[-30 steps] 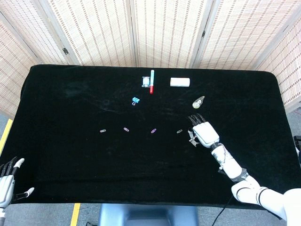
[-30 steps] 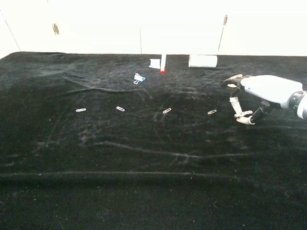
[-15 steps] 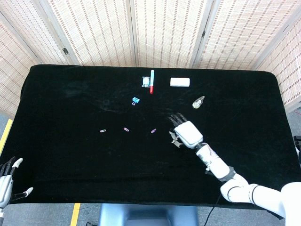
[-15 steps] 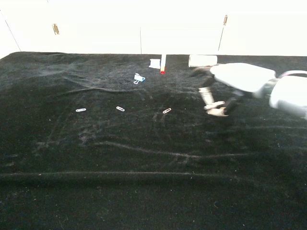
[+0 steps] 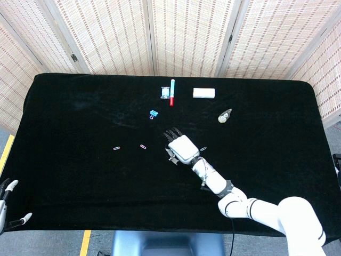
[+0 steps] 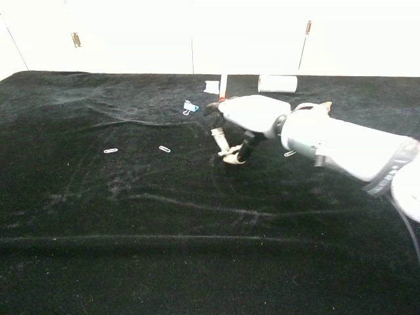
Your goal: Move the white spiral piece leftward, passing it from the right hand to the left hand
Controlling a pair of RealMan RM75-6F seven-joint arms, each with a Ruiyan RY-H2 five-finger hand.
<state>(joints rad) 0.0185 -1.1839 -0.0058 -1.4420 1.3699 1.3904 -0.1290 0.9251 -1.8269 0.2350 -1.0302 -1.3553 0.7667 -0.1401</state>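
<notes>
Right hand: palm down over the black cloth, fingers arched and apart, tips at or just above the cloth. We see nothing held in it, so we log it as released. Its forearm runs back toward the near right edge of the table.

White spiral piece: lying on the cloth, beyond the right hand and off to its right, well apart from it, untouched. In the chest view we cannot pick it out behind the arm.

Left hand: at the near left corner, just inside the cloth edge, fingers spread, grasping nothing. It is very far from the spiral piece.

Near the right hand:
- one paper clip just to its right, beside the wrist
- pink paper clip to its left, another further left
- blue binder clip beyond it, slightly left
- red-tipped pen and white roll further beyond
</notes>
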